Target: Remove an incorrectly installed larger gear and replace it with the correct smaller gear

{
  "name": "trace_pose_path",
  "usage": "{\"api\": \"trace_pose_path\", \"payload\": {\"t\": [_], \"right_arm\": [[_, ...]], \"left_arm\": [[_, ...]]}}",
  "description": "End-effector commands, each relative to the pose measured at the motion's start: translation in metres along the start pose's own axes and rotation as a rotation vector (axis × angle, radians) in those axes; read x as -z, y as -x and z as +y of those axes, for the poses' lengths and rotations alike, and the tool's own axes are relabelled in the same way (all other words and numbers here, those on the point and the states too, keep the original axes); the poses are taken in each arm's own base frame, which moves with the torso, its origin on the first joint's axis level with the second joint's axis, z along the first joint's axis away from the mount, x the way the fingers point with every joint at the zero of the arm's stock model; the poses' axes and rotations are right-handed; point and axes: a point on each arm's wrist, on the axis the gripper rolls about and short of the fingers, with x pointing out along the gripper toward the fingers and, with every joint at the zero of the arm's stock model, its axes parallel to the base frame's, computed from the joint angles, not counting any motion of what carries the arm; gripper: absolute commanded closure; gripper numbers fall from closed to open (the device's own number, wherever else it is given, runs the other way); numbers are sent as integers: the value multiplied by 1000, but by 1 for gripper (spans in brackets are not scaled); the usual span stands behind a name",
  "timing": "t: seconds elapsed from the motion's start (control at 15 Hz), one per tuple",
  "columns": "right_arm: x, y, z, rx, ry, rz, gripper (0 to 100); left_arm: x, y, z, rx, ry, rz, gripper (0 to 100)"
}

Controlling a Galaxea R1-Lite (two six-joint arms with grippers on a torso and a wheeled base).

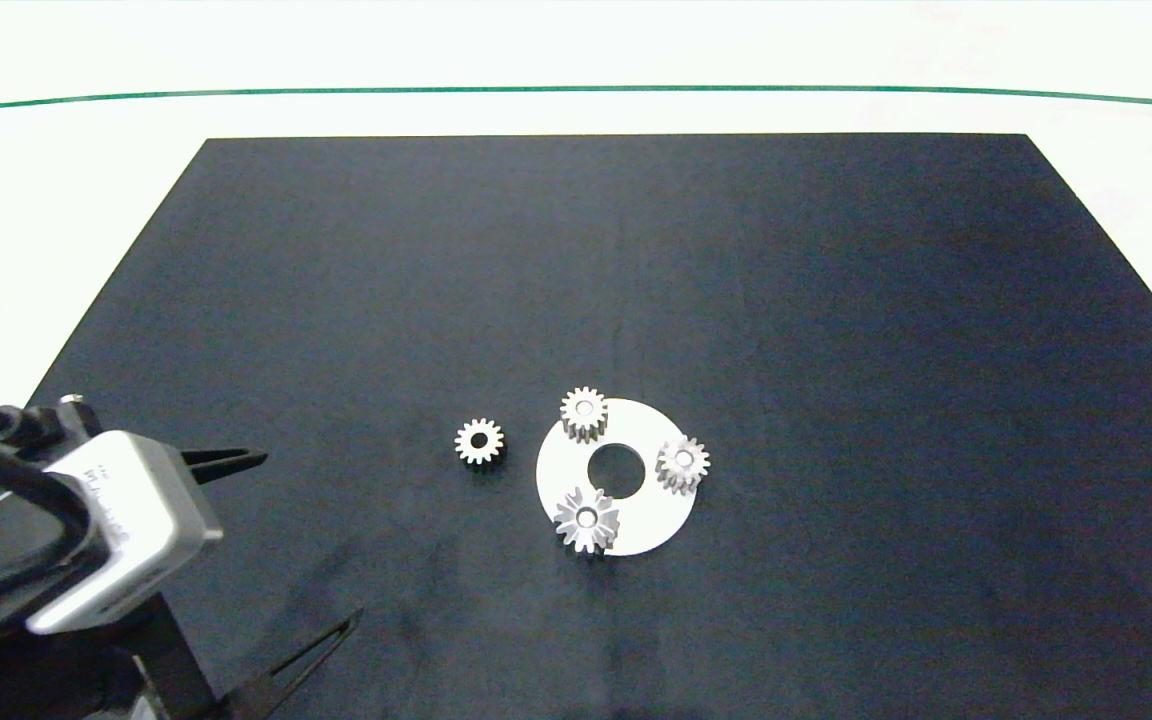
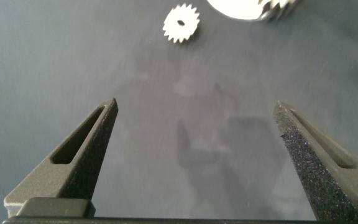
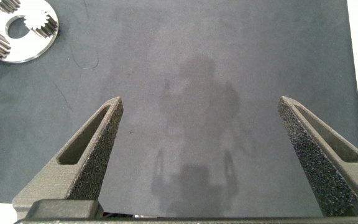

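A white disc [image 1: 648, 505] with a centre hole lies on the black mat. The larger gear [image 1: 586, 519], with long spiky teeth, sits on the disc's near edge. Two small blunt-toothed gears [image 1: 583, 411] [image 1: 683, 463] sit on its far and right edges. A loose smaller gear [image 1: 479, 441] lies on the mat just left of the disc, and the left wrist view shows this smaller gear [image 2: 182, 25] too. My left gripper [image 1: 308, 538] hovers open and empty at the near left, well short of that gear. My right gripper [image 3: 200, 99] is open over bare mat, out of the head view.
The black mat [image 1: 836, 300] covers most of a white table, with a green line [image 1: 576, 88] near the far edge. In the right wrist view the disc [image 3: 23, 46] with its gears lies far off, and the mat's edge [image 3: 353, 74] runs alongside one finger.
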Motion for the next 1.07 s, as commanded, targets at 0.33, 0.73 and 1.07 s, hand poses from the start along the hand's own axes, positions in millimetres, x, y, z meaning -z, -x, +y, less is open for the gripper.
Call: {"api": "trace_pose_path", "payload": {"t": [0.33, 0.73, 1.07], "right_arm": [[5, 4, 0, -5, 1, -15, 0], [6, 6, 1, -11, 1, -20, 0], [7, 7, 1, -14, 3, -17, 0]], "left_arm": [[-31, -47, -15, 96, -141, 95, 0], [-50, -67, -25, 141, -186, 136, 0], [-70, -93, -44, 193, -218, 137, 0]]}}
